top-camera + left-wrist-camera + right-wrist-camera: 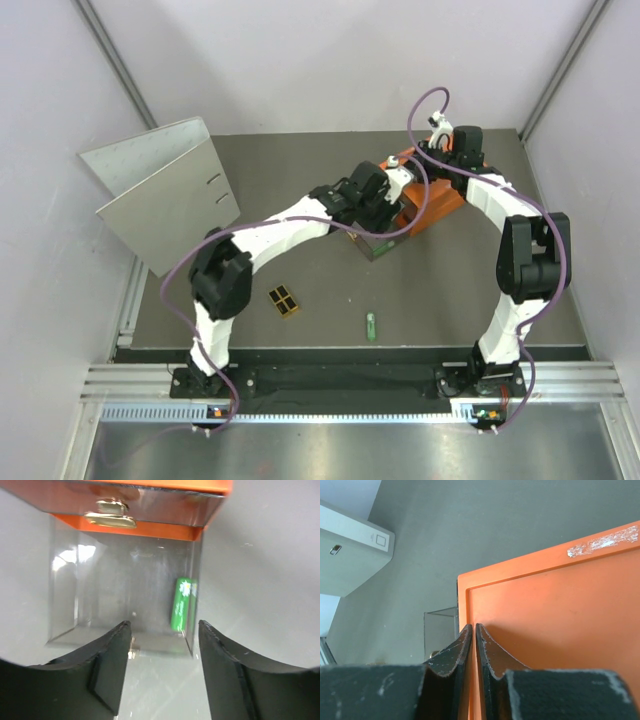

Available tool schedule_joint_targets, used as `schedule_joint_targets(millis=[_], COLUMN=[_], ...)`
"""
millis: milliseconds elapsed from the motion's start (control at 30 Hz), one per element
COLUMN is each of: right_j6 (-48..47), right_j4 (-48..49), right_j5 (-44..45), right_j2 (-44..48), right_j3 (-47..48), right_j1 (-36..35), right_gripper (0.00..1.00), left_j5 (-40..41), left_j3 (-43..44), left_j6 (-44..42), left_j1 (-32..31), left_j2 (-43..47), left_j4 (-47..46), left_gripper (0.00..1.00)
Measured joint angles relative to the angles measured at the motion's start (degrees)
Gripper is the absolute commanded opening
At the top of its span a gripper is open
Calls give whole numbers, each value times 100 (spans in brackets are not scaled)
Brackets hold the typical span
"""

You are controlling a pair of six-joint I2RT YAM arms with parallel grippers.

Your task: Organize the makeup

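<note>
Saw slim glossy green stick (181,611) just beyond parted jaws of left gripper (164,630), inside clear plastic drawer (65,580); right gripper (473,627) jaws almost together at matte orange box (545,620).

The square black-and-gold palette (284,300) lies flat on the desk (450,290), turned at a slight angle, its four pans facing up. To its right and well apart from it, a slim green stick (371,325) lies on its side, pointing roughly away from the near edge. A second green stick (181,605), marked with a white flower, lies inside the clear drawer (65,595) along its right wall.
</note>
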State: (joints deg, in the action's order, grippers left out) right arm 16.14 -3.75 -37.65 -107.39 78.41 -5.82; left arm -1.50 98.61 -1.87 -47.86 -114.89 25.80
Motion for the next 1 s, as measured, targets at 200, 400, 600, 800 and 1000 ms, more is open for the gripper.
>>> schedule_joint_targets(millis=[200,400,600,800,1000], right_j6=[2,4,11,0,-2], right_j4=[0,11,24,181,382], right_j5=[-2,-11,-48,-44,-46], right_j2=[0,2,13,52,101], right_j3=[0,-4,-9,-136,-273], right_j1=[0,0,0,2,2], right_gripper=[10,10,10,10,10], left_j5=[39,-74,-352,-629,-826], left_j3=[-684,-1467,-1993,-1891,-1808], left_j6=[151,568,1047,1397,1779], left_j1=[-192,-667,-1088,-1338,-1488], left_j2=[1180,1652,1604,1165,586], left_j4=[57,306,638,782,933], left_gripper=[64,65,66,67,67])
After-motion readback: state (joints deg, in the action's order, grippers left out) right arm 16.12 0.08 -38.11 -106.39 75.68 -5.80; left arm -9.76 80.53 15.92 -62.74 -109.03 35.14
